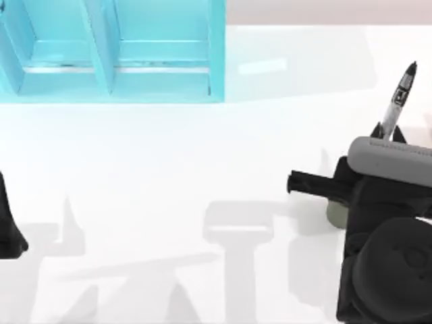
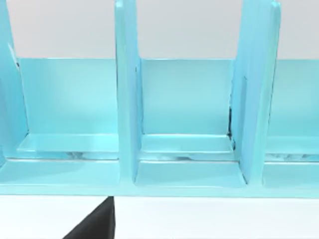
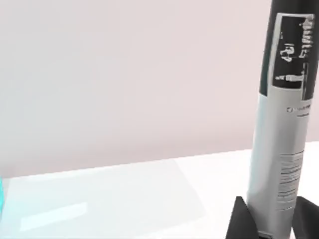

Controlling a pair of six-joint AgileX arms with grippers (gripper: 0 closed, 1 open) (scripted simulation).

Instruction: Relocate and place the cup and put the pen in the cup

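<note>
The pen stands nearly upright at the table's right side, black tip pointing toward the far edge. My right gripper is shut on its lower barrel. In the right wrist view the grey barrel of the pen rises between the two dark fingertips. A sliver of the olive-green cup shows on the table, mostly hidden under the right arm, nearer the front than the pen. My left arm is parked at the left edge.
A light-blue shelf unit with upright dividers stands at the back left; the left wrist view faces the compartments of this shelf. White tabletop stretches between the arms.
</note>
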